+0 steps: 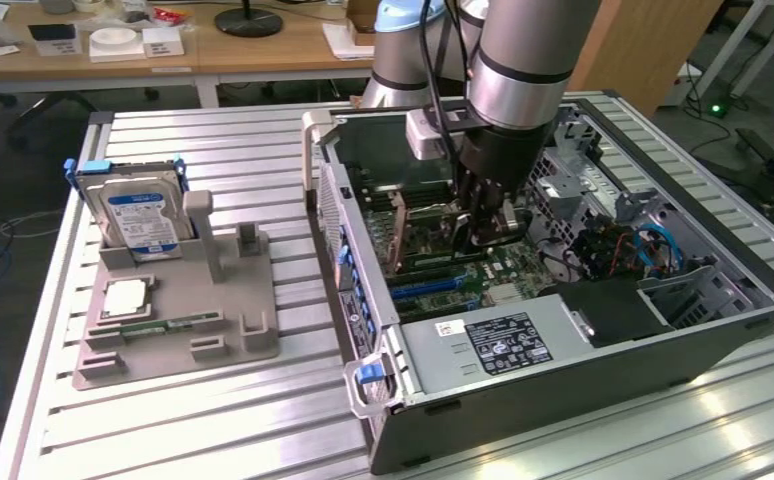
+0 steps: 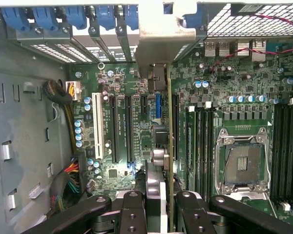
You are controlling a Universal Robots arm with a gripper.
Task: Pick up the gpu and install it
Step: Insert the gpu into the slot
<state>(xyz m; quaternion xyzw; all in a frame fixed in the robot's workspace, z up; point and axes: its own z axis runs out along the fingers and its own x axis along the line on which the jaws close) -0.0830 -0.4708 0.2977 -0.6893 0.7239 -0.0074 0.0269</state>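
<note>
1. The gpu (image 2: pixel 169 146) is standing on edge inside the open computer case (image 1: pixel 707 330), over the green main board (image 2: pixel 234 97). Its silver end bracket (image 2: pixel 161 44) is pointing at the rear wall of the case, where the blue clips (image 2: pixel 107 17) are sitting.
2. The gripper (image 2: pixel 158 202) is reaching down into the case and clamping the card. Its fingers (image 2: pixel 132 207) are partly closed, one pressing on each face, at the end away from the bracket.
3. The card is hanging straight below the gripper, with its long axis running parallel to the long black slots (image 2: pixel 128 126). Its lower edge is lying along the slot (image 2: pixel 176 126) closest to the memory sockets. I cannot tell whether that edge is already sitting in the slot or just above it.
4. The empty processor socket (image 2: pixel 241 165) is lying beyond the memory sockets, apart from the card.
5. Outside the case, toward the exterior view's left edge of the table (image 1: pixel 227 140), a grey holder (image 1: pixel 227 340) is carrying a hard drive (image 1: pixel 140 215), well apart from the gripper.
</note>
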